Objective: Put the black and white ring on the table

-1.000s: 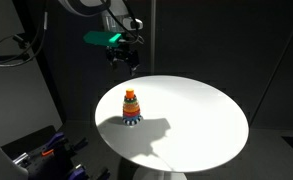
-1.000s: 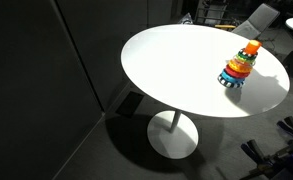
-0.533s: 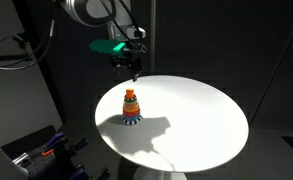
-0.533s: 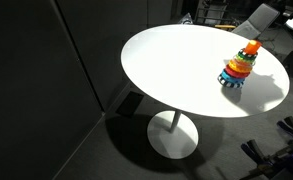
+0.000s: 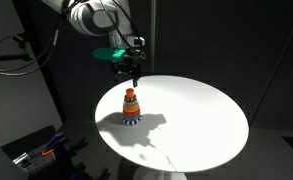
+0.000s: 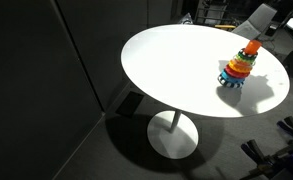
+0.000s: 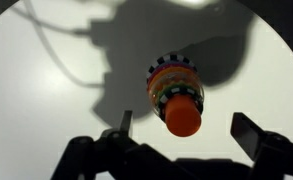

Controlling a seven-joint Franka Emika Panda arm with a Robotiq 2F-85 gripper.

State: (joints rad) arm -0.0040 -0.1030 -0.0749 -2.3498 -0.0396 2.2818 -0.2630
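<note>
Because the gripper [image 7: 181, 124] hangs straight above the stacking toy [image 7: 176, 95], the wrist view looks down the toy's axis. The fingers [image 7: 122, 128] stand spread wide, one to each side of the toy's orange top piece [image 7: 184, 118], and hold nothing. That wide stance seems chosen so the jaws can drop around the stack without catching it. In an exterior view the gripper [image 5: 131, 69] is well clear above the toy [image 5: 132, 105], so no contact has been made. Further down, the black and white ring [image 7: 169, 62] shows only as a striped edge peeping out past the coloured rings above it. It is the widest piece and sits at the very bottom of the toy. Both exterior views confirm this: the ring [image 5: 132, 119] [image 6: 230, 82] lies flat under the red, orange, yellow and green rings, with the toy standing upright. Stacked like that, it is probably locked in by everything over it, so the upper rings would likely have to come off first, or the grip would need to reach low around the toy's base. Beneath the toy spreads the white round surface [image 5: 201, 120], with bare top on every side of the toy, so there is room beside it to set the ring down. The task looks barely begun.
</note>
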